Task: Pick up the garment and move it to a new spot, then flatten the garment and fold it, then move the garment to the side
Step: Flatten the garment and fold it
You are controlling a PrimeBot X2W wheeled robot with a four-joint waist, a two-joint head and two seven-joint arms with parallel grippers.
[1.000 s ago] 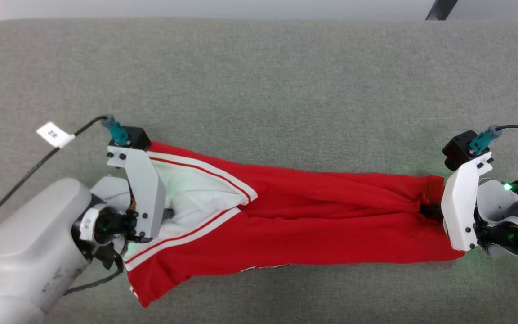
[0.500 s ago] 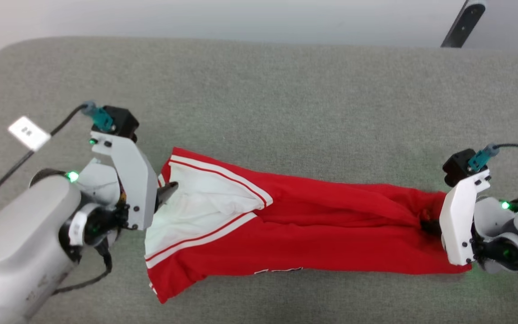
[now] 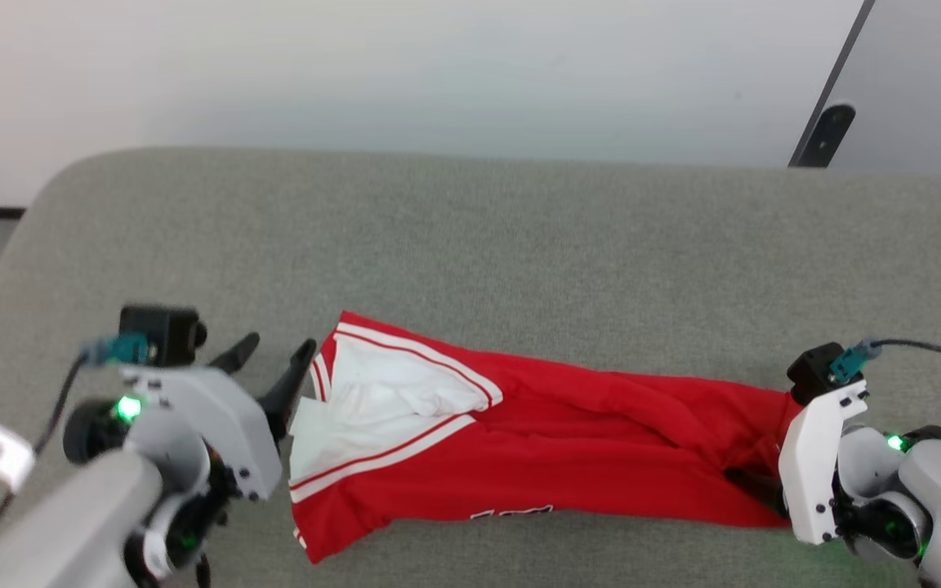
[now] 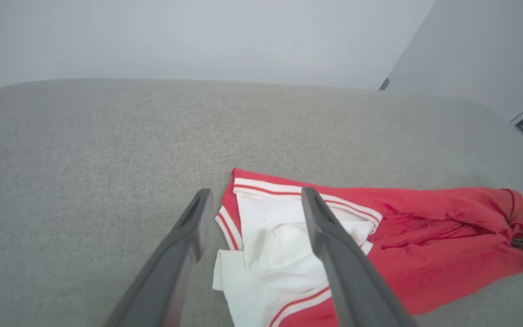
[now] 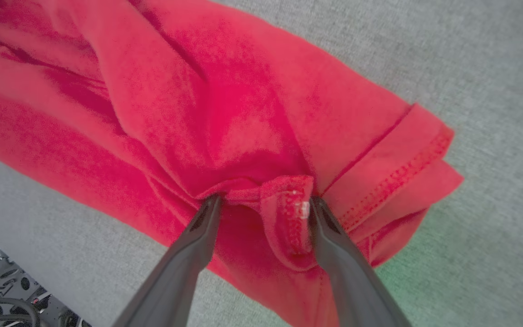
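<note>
My left gripper (image 3: 278, 345) has pulled clear leftward and my right gripper (image 5: 265, 200) has opened, both sets of fingers spread, leaving the shirt (image 3: 568, 441) stretched along the grey pad's (image 3: 470, 229) near side, ready for flattening.

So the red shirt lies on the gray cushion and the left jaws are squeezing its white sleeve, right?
No. The head view shows the left jaws open, beside the white sleeve, not squeezing it. The red shirt does lie on the gray cushion.
</note>
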